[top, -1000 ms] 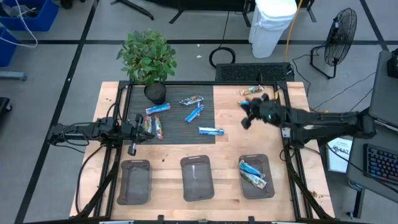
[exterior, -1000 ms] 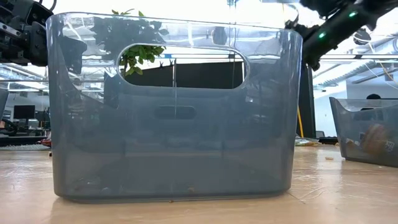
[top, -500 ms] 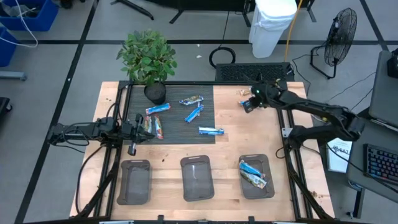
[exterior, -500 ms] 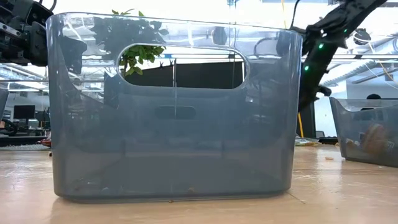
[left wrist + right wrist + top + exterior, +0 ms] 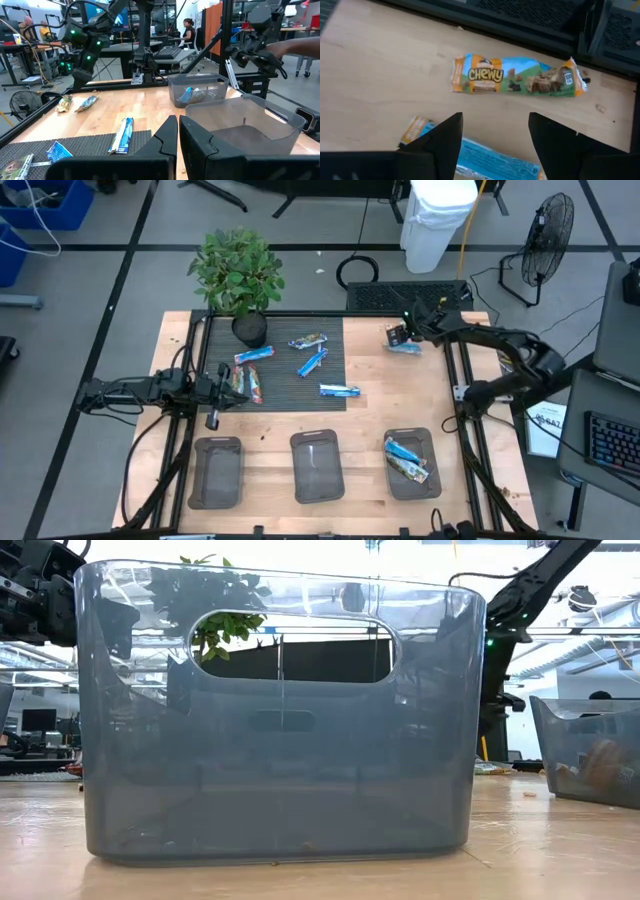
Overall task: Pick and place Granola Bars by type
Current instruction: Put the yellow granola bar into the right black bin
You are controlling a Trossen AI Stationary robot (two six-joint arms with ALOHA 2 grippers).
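Several granola bars lie on the dark mat, among them blue ones. At the table's far right two more lie on the wood: a Chewy bar and a blue bar. My right gripper hangs open over the blue bar, one finger on either side of it, touching nothing that shows. My left gripper waits shut and empty at the mat's left edge.
Three clear bins stand along the near edge: left, middle and right; the right one holds bars. A potted plant stands at the far left corner of the mat. Bare wood lies between mat and bins.
My right gripper has travelled from over the wood beside the mat toward the table's far edge, and now stands over the two bars at the far right. Its arm has swung round with it. The bars have not moved.
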